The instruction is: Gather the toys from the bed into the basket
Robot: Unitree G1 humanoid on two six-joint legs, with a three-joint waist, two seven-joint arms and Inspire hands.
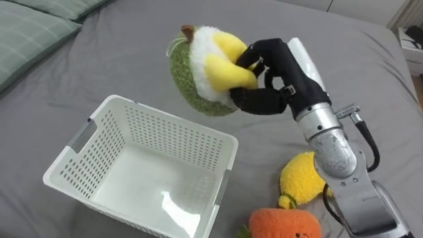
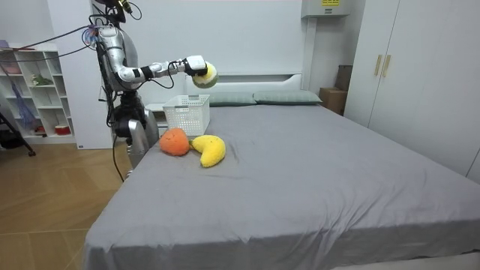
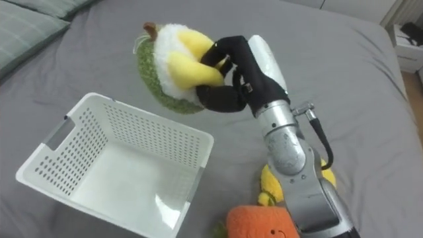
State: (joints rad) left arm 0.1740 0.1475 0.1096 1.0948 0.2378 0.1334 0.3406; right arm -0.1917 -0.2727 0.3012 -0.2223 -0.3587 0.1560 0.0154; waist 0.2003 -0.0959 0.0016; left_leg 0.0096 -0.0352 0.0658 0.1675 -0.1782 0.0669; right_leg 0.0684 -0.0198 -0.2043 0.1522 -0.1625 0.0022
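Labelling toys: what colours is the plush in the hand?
The plush is green outside, white and yellow inside; left eye view shows it best.

A wide bed covered with a smooth grey sheet (image 1: 132,59) carries a white perforated plastic basket (image 1: 165,135), which stands upright with its open top facing up, near the side edge where the robot stands. At the head of the bed lie grey-green ribbed pillows (image 1: 33,30), flat on the sheet. On the basket's other side, close by it, a yellow banana-shaped plush toy (image 1: 303,178) lies touching a round orange plush toy (image 1: 284,225).
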